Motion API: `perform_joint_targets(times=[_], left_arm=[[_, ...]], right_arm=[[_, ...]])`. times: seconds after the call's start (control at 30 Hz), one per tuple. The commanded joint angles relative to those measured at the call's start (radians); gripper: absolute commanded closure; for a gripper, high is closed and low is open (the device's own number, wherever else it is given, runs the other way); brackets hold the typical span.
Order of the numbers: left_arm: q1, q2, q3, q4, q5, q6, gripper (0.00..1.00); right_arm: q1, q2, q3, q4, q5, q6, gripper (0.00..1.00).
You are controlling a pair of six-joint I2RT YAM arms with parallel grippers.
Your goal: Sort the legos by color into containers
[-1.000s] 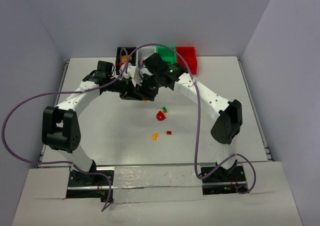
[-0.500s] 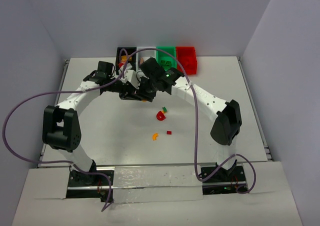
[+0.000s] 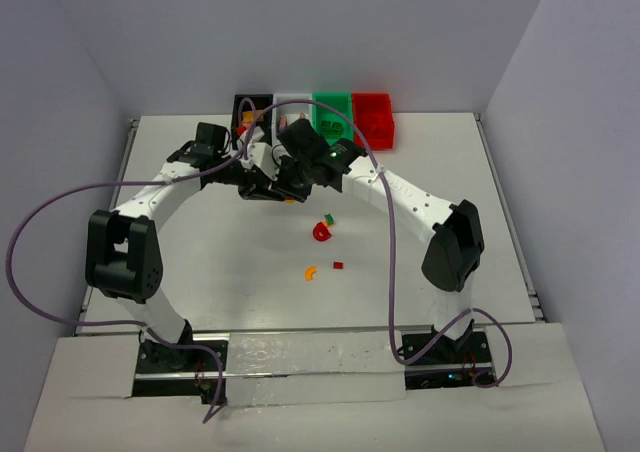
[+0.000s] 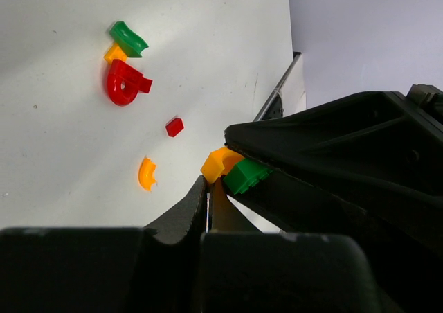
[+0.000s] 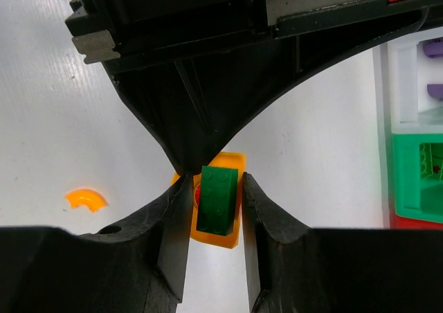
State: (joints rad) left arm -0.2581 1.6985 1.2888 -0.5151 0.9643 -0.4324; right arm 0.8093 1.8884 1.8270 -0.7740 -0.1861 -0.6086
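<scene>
The right end effector (image 3: 288,180) shifts left and slightly down the tabletop toward the left end effector (image 4: 210,188). Its jaws narrow from well apart until they pinch both sides of the green brick (image 5: 218,199), stacked on the orange brick (image 4: 220,164) in the left one's grip.

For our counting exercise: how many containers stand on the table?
4, in a row at the table's far edge, left to right: black bin, white bin, green bin, red bin. The black and white ones are partly hidden.
</scene>
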Motion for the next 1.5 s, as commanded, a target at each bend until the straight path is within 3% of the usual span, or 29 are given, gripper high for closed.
perform_joint_targets(times=[0.0,0.13,0.47,0.87,0.93,1.03,1.13,1.3,1.47], left_arm=[[0.009,0.004,0.003,-0.011,0.015,0.014,1.0],[0.018,0.013,-0.006,-0.011,-0.013,0.015,1.0],[0.046,0.013,-0.026,-0.002,-0.084,0.009,1.0],[0.046,0.007,-0.034,0.0,-0.124,0.015,1.0],[0.046,0.006,-0.033,0.003,-0.114,0.013,1.0],[0.046,0.0,-0.036,0.005,-0.108,0.01,1.0],[0.046,-0.005,-0.039,0.001,-0.107,0.014,1.0],[0.046,-0.011,-0.048,-0.003,-0.122,0.017,1.0],[0.034,-0.012,-0.049,-0.01,-0.155,0.017,1.0]], right_arm=[[-0.005,-0.067,-0.024,0.045,0.05,-0.025,1.0],[-0.008,-0.115,-0.071,0.101,0.04,-0.015,1.0],[-0.064,-0.134,-0.016,0.105,-0.096,0.105,1.0],[-0.078,-0.15,-0.032,0.132,-0.092,0.12,0.98],[-0.078,-0.129,-0.011,0.104,-0.076,0.125,0.88],[-0.078,-0.107,-0.003,0.086,-0.057,0.13,0.45],[-0.078,-0.121,-0.029,0.106,-0.041,0.132,0.2],[-0.078,-0.157,-0.068,0.133,0.005,0.097,0.14],[-0.078,-0.222,-0.137,0.156,-0.101,0.045,0.14]])
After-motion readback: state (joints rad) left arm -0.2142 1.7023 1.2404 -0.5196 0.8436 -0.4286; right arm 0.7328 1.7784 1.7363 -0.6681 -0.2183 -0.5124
